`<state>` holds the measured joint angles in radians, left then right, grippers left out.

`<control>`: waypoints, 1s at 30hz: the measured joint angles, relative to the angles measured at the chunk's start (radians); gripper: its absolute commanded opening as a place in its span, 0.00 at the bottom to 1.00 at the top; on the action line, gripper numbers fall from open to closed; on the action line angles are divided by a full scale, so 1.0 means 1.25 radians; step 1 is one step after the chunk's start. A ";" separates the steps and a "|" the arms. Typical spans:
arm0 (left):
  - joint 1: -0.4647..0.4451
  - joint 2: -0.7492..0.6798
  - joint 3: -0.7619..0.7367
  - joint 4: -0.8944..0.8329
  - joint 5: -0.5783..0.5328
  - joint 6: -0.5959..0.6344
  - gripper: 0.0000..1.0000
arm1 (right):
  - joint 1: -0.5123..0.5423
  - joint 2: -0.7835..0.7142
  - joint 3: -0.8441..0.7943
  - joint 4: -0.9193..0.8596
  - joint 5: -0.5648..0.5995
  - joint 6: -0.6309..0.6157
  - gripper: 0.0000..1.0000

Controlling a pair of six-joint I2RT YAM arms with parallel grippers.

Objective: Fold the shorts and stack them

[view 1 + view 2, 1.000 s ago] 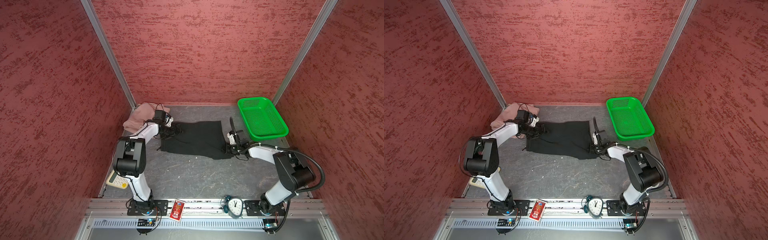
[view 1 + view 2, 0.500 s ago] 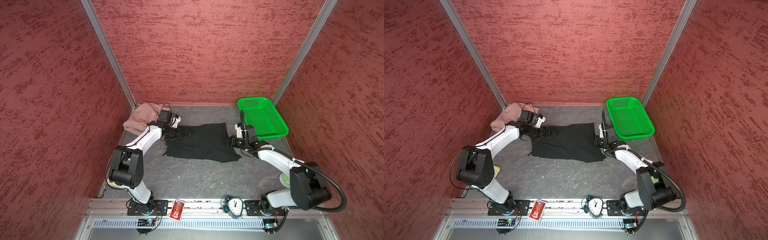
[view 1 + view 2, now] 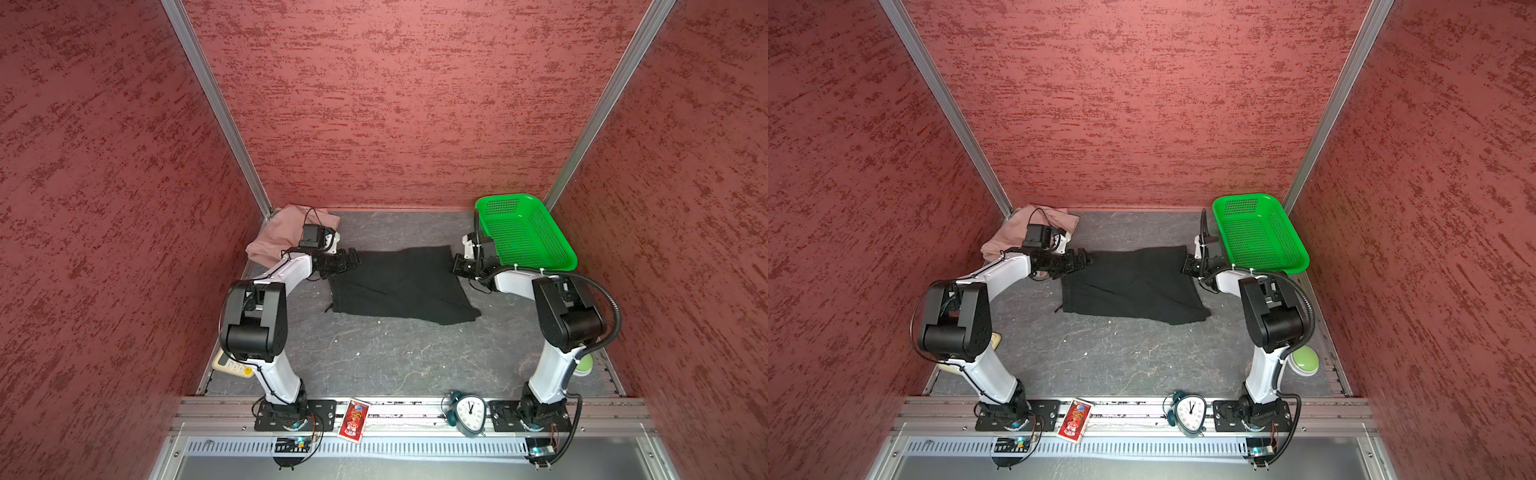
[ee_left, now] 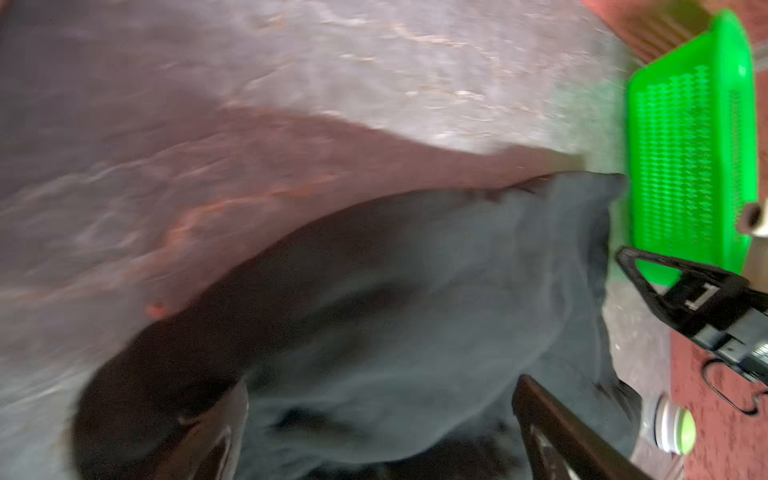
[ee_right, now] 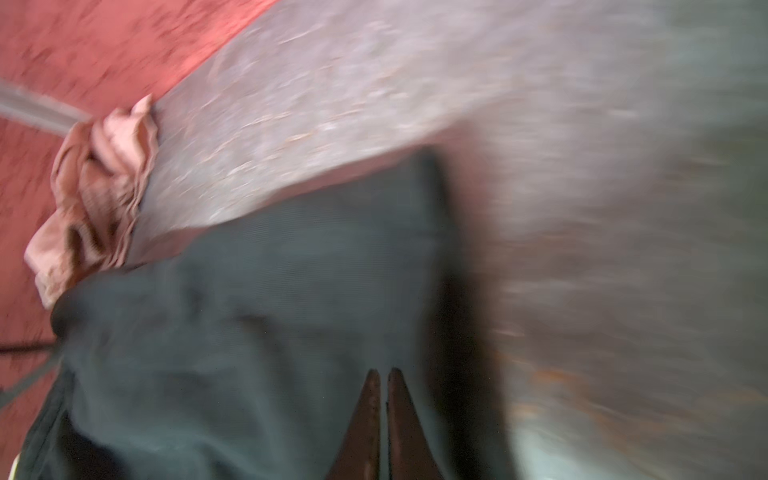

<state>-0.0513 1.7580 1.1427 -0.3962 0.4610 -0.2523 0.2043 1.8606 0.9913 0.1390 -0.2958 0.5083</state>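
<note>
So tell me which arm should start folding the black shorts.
Right, probably: the right tool is shut just above the black shorts beside the basket, while the left tool sits open at the opposite corner.

You've got black shorts (image 3: 401, 286) spread between left gripper (image 3: 353, 259) and right gripper (image 3: 457, 266); pink shorts (image 3: 276, 232) bunched far-left; green basket (image 3: 528, 232) far-right.

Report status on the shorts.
Left gripper open at black shorts. Right gripper shut at opposite edge, grip unclear. Pink shorts bunched in corner. Green basket alongside.

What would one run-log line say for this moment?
black shorts: laid out | pink shorts: crumpled, back-left corner | left gripper: open | right gripper: shut, grip unclear
</note>
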 measured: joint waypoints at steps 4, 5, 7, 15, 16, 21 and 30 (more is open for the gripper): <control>0.007 0.039 0.007 0.013 0.011 -0.002 0.99 | -0.027 0.000 -0.021 -0.014 0.005 0.004 0.17; 0.006 0.048 0.013 0.017 0.017 -0.001 0.99 | -0.027 0.000 -0.021 -0.020 0.005 -0.001 0.18; 0.005 0.058 0.025 0.017 0.036 -0.001 0.99 | -0.023 -0.009 -0.020 -0.034 0.007 -0.017 0.21; -0.018 -0.091 0.076 -0.053 0.074 -0.002 1.00 | 0.037 -0.184 0.007 -0.115 0.035 -0.106 0.37; -0.021 -0.133 0.082 -0.061 0.070 -0.002 0.99 | 0.053 -0.199 0.015 -0.110 0.030 -0.109 0.37; -0.022 -0.292 0.069 -0.069 0.054 -0.003 0.99 | 0.173 -0.175 0.023 -0.066 -0.002 -0.100 0.31; -0.014 -0.334 -0.029 -0.144 0.025 -0.005 0.99 | 0.257 -0.049 -0.023 -0.068 -0.011 -0.047 0.24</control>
<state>-0.0685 1.3407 1.1065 -0.5758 0.4923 -0.2588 0.5259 1.7992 0.9627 0.0540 -0.3099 0.4500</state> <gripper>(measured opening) 0.994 0.242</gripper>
